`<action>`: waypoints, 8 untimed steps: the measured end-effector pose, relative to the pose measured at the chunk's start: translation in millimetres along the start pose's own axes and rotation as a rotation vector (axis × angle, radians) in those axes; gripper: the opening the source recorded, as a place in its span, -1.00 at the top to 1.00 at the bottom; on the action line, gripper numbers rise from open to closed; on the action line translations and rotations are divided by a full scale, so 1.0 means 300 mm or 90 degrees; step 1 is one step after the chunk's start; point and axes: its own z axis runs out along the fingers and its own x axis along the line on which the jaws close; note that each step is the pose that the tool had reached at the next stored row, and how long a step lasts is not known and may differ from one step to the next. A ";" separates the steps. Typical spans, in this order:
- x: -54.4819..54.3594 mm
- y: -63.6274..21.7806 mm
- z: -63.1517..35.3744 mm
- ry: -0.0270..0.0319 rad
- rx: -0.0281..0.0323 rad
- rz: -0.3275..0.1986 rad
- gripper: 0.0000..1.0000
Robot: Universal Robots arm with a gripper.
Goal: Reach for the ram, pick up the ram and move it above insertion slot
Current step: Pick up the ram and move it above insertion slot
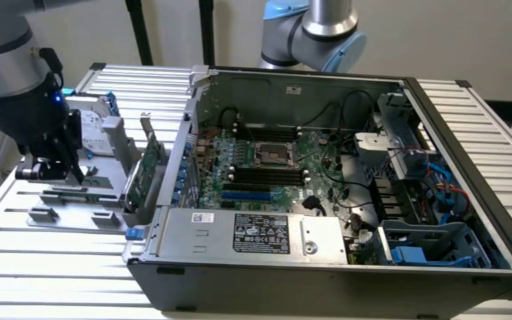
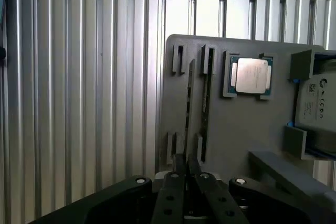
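One ram (image 2: 189, 103) between jaws; processor (image 2: 252, 75), tray (image 2: 236, 129) nearby

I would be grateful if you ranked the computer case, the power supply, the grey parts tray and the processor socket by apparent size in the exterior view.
1. computer case
2. power supply
3. grey parts tray, partly hidden, so its place is tentative
4. processor socket

Open computer case (image 1: 327, 287) — motherboard (image 1: 314, 147) inside, grey tray (image 2: 236, 129), processor chip (image 2: 252, 75), ribbed table (image 2: 79, 103)

Bright even light; glare on ribbed table (image 1: 43, 267) (wrist view dimmer).
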 end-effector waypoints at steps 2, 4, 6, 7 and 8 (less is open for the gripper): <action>-0.001 -0.016 -0.030 -0.0014 -0.0006 -0.003 0.73; -0.001 -0.033 -0.062 -0.0028 -0.0013 -0.007 0.73; -0.002 -0.049 -0.093 -0.0043 -0.0020 -0.010 0.73; -0.002 -0.056 -0.108 -0.0050 -0.0023 -0.012 0.73; -0.002 -0.065 -0.123 -0.0059 -0.0025 -0.014 0.73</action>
